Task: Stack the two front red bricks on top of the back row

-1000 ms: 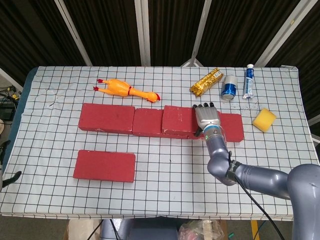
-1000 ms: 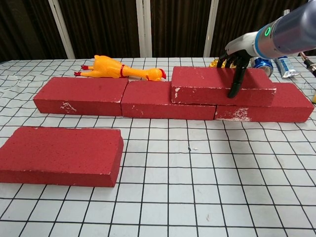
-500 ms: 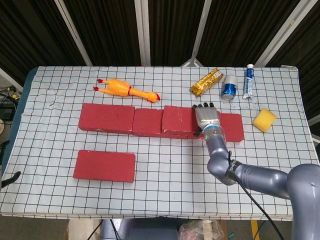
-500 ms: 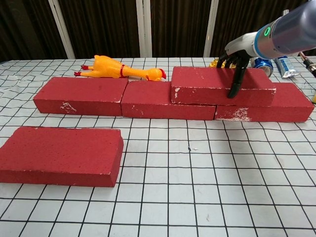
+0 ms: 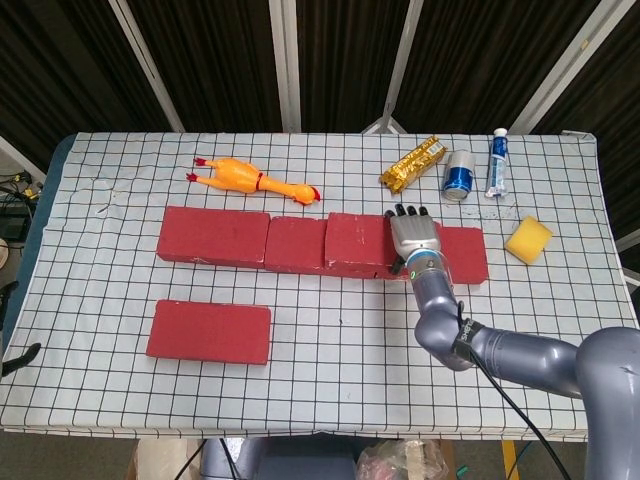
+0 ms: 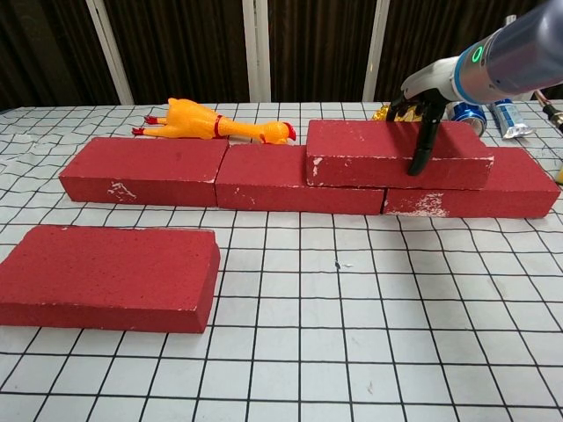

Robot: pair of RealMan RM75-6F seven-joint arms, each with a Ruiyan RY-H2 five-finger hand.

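Three red bricks form the back row: left [image 5: 212, 236], middle [image 5: 294, 243] and right [image 5: 468, 256]. A fourth red brick [image 5: 355, 238] [image 6: 378, 152] lies on top, spanning the middle and right ones. My right hand [image 5: 414, 236] [image 6: 422, 97] grips this top brick near its right end, with the thumb down its front face and the fingers over its back edge. One more red brick [image 5: 209, 331] [image 6: 106, 277] lies flat alone at the front left. My left hand just shows at the far left edge of the head view.
A yellow rubber chicken [image 5: 255, 180] lies behind the row at the left. A gold snack packet [image 5: 412, 163], a blue can [image 5: 459, 175] and a tube [image 5: 497, 162] stand at the back right. A yellow sponge [image 5: 528, 240] sits to the right of the row.
The right hand has shifted only slightly on the top brick. The bricks have not moved.
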